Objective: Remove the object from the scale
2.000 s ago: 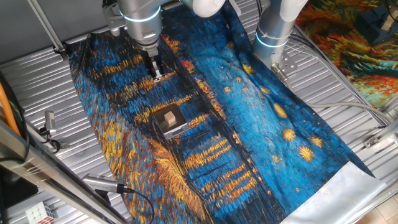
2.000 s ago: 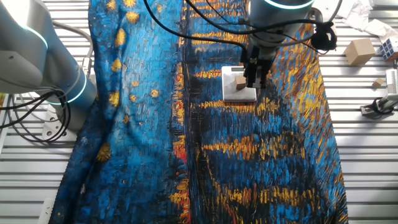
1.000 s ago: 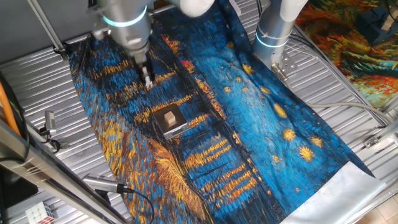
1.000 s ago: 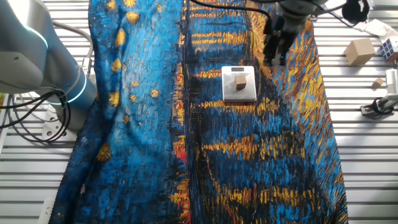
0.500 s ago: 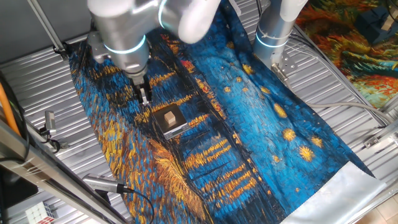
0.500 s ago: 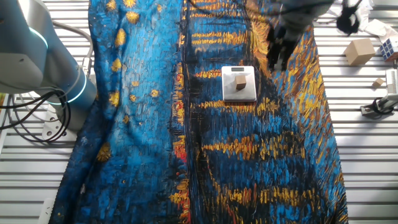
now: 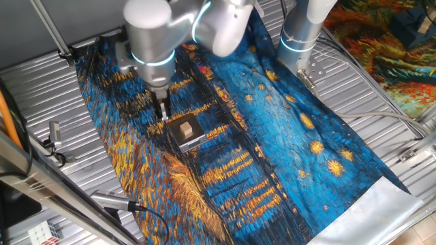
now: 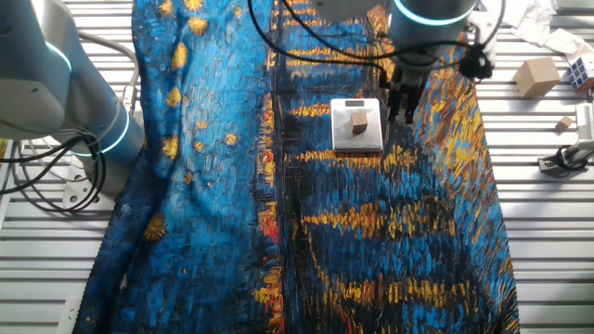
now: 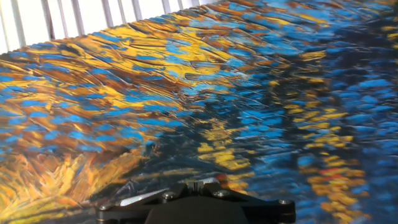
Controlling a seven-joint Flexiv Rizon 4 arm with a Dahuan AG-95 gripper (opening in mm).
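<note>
We see the gripper [image 7: 163,114] low beside the scale [image 7: 192,138], holding nothing; whether its jaws are apart, we cannot tell. The wooden cube [image 7: 185,127] sits on the scale. Our hand view shows mostly the painted cloth [image 9: 205,93] and a sliver of the scale, not the cube.

A blue and gold painted cloth [image 9: 205,93] is filling the view. The gripper's dark base [image 9: 205,202] is showing below it, fingers unseen.

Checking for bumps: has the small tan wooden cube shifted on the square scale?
No. The small tan wooden cube sits at the same spot on the square scale.
</note>
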